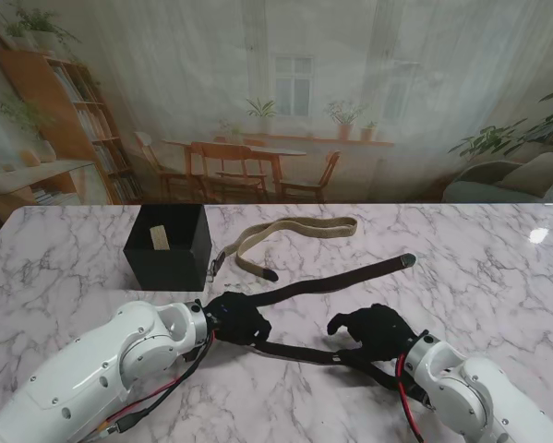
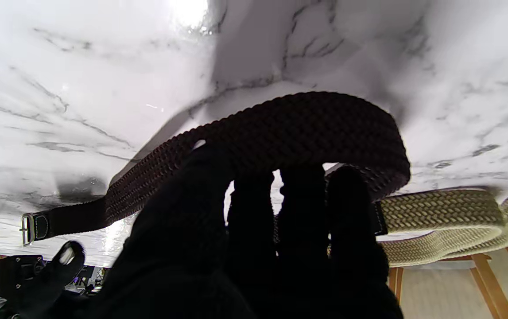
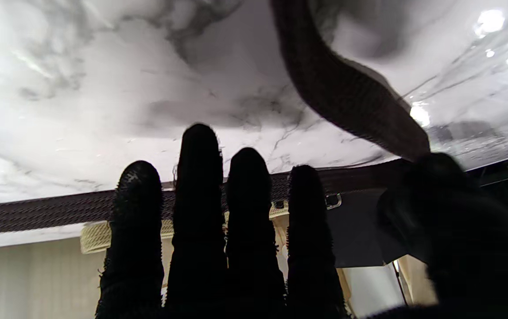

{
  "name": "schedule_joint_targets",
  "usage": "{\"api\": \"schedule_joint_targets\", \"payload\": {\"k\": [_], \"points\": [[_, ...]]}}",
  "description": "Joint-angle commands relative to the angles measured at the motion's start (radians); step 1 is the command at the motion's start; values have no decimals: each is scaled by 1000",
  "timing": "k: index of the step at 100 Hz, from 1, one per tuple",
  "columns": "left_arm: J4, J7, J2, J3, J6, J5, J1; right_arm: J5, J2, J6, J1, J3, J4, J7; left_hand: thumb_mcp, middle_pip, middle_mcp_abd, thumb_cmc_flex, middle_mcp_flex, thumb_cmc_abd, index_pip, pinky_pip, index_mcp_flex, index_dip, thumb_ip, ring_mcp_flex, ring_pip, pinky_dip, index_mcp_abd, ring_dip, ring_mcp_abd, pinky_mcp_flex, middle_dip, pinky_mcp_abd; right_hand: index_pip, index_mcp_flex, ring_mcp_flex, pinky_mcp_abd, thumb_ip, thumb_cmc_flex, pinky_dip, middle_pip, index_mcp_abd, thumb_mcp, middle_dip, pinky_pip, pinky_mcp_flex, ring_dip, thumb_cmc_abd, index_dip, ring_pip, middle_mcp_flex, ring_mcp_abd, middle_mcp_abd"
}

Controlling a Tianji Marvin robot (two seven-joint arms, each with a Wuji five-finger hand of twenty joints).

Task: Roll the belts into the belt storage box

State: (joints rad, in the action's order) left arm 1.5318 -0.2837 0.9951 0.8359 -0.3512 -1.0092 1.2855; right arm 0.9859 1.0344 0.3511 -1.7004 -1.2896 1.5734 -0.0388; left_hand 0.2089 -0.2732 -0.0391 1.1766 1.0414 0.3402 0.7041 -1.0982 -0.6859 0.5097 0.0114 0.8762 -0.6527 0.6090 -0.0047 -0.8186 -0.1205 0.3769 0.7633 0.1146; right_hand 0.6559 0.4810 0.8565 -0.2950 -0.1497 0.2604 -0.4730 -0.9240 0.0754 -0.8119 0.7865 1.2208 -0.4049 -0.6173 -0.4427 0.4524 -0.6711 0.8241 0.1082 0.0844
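Left robot hand (image 1: 238, 318): closed on dark belt (image 1: 350, 277).
Right robot hand (image 1: 376, 332): grip cannot be told.
Risk: fold may be loosened by slack.

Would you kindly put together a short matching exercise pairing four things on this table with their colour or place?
Things:
1. dark belt
2. tan belt
3. storage box
4. left hand

Descriptions:
A. black cube, far left of the table
B. on the dark belt's bend
C. khaki weave, looped beside the box
D. dark brown weave, folded between both hands

Pairs: 1-D, 2-C, 3-A, 4-B
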Motion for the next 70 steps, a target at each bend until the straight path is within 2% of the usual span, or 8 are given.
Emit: {"api": "schedule_joint_targets", "payload": {"k": [1, 10, 17, 27, 41, 56, 65, 70], "points": [[-1, -14, -2, 2, 7, -2, 11, 47, -3, -13, -44, -25, 28, 17, 78, -17, 2, 30, 52, 7, 60, -37, -53, 21, -33, 36, -48, 21, -18, -22, -5, 10, 18, -25, -46, -36, -98, 26, 18, -75, -39, 10, -7, 61, 26, 21, 48, -32, 34, 7, -77, -109, 16, 20], [1, -12, -2, 5, 11, -8, 17, 125, -6, -36, -87, -60, 64, 42, 84, -15, 0, 27, 54, 9, 59, -38, -55, 20, -32, 38, -48, 19, -19, -21, -5, 12, 17, -27, -105, -41, -216, 35, 21, -109, -74, 46, 1, 200, 26, 1, 116, -29, 53, -5, -108, -265, 10, 48], [3, -6, -2, 11, 11, -16, 24, 175, -9, -59, -121, -85, 98, 32, 87, -15, 0, 26, 53, 9, 58, -39, -54, 20, -31, 38, -47, 19, -18, -21, -5, 13, 16, -28, -141, -61, -269, 43, 26, -130, -90, 95, -13, 239, 1, -13, 148, -21, 40, -13, -98, -343, 13, 67], [10, 4, -2, 26, 9, -28, 38, 231, -12, -93, -152, -102, 123, 35, 90, -15, -1, 21, 54, 10, 58, -39, -55, 19, -29, 40, -47, 17, -17, -20, -5, 14, 16, -27, -141, -31, -289, 40, 30, -132, -109, 159, -35, 219, -47, -20, 163, -14, -9, 1, -87, -389, 17, 82], [20, 7, -2, 44, 11, -41, 54, 272, -15, -122, -165, -97, 128, 33, 95, -16, -1, 21, 56, 11, 57, -41, -55, 19, -27, 42, -48, 16, -17, -20, -4, 15, 15, -28, -13, 42, -275, 25, 39, -65, -139, 213, -17, 179, -130, -25, 158, -6, -82, 135, -80, -389, 1, 90], [22, 11, -2, 51, 15, -49, 62, 274, -18, -139, -157, -71, 116, 13, 99, -16, -3, 18, 55, 12, 56, -42, -57, 19, -24, 42, -48, 15, -16, -20, -4, 16, 14, -29, 41, 83, -267, 14, 46, -11, -145, 240, -18, 166, -165, -28, 159, -1, -114, 177, -75, -373, -5, 88], [26, 14, -2, 58, 14, -57, 69, 288, -20, -155, -145, -46, 99, 23, 101, -17, -2, 16, 56, 13, 56, -43, -57, 19, -23, 44, -48, 14, -17, -20, -4, 17, 14, -30, 113, 138, -215, -1, 70, 161, -152, 238, 22, 247, -201, -23, 135, 14, -108, 221, -68, -311, -12, 72], [31, 14, -2, 66, 12, -62, 76, 294, -21, -168, -138, -33, 91, 29, 102, -17, -1, 15, 56, 13, 56, -43, -57, 19, -22, 43, -48, 14, -16, -20, -4, 17, 14, -29, 162, 155, -175, -10, 85, 319, -150, 237, 58, 346, -212, -20, 124, 20, -74, 229, -65, -256, -20, 44]]}}
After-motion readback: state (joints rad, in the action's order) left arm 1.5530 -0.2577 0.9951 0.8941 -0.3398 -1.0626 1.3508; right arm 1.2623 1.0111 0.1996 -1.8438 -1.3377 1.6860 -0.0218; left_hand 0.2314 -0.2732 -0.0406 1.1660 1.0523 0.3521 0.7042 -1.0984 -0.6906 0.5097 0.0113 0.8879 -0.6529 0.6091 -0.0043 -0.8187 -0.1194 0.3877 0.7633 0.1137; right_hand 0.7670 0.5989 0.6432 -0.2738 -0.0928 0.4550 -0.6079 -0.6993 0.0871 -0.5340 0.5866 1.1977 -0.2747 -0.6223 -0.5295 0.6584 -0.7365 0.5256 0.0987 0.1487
